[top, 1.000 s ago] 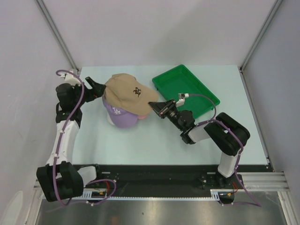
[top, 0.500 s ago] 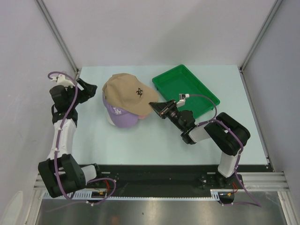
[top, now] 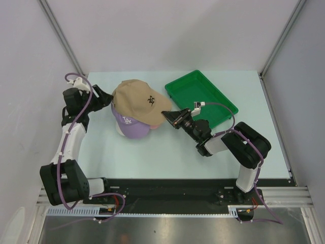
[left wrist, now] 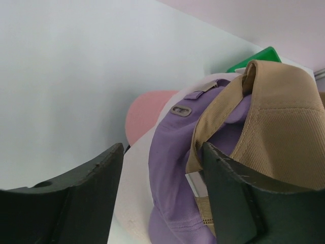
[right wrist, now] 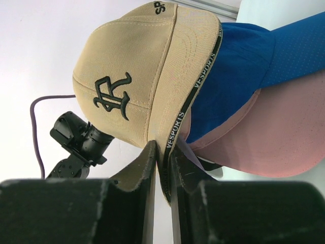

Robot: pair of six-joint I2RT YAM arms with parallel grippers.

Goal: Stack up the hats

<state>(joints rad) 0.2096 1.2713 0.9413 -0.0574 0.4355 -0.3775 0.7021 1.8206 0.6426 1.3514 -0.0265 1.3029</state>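
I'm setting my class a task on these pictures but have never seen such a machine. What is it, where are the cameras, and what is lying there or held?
Two robot arms stand at the near edge of the table, each ending in a two-finger gripper. The wide picture looks down from above and behind; the others come from wrist cameras. On the table: a green tray and a pile of caps, tan cap on top, lavender cap beneath, blue cap and pink cap brims showing. The right gripper pinches the tan cap's brim; the left gripper is open beside the pile, holding nothing.
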